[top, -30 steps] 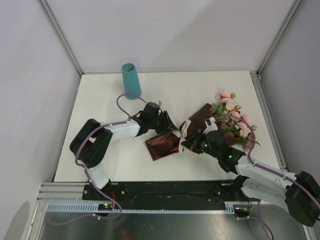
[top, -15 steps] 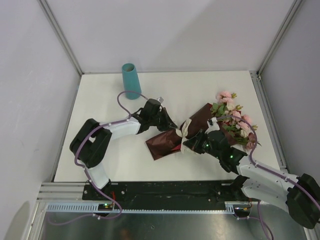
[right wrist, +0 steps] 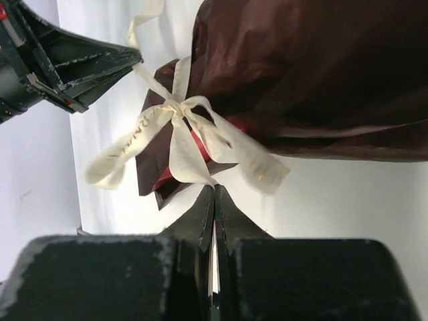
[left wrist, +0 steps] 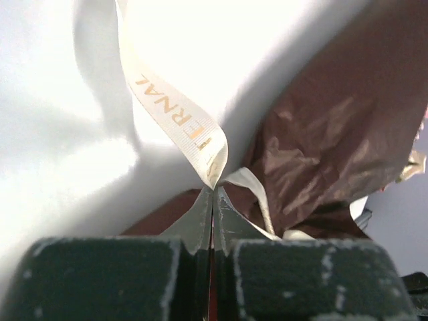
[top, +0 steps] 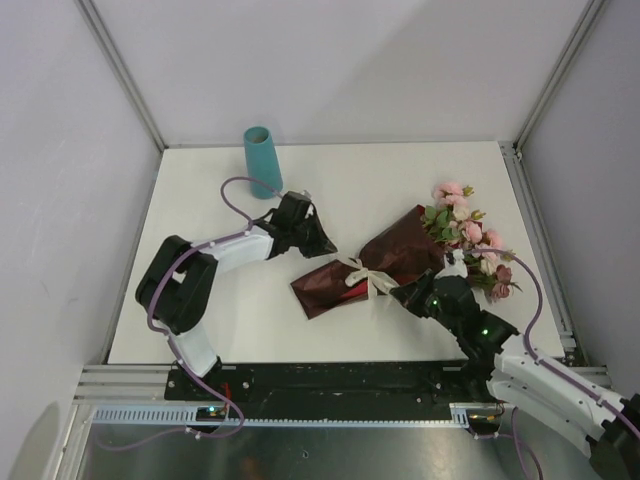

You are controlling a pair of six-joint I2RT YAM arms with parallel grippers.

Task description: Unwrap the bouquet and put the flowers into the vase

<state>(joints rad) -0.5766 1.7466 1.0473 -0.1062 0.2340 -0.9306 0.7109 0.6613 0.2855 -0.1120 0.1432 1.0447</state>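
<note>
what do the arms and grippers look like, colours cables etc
The left arm and right arm are each white links joined by bulky black housings, with a thin purple cable looping alongside. The left gripper and right gripper each have two black fingers tapering to thin wedge tips, on blocky black bodies flecked with pale scuffs.

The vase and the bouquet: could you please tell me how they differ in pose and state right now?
The vase stands upright at the far left; the bouquet lies on its side further right. The vase is plain teal; the bouquet is dark red wrapping with pink blooms. Nothing touches the vase, while the left gripper and right gripper each pinch the bouquet's ribbon. Both rest on the white table.
</note>
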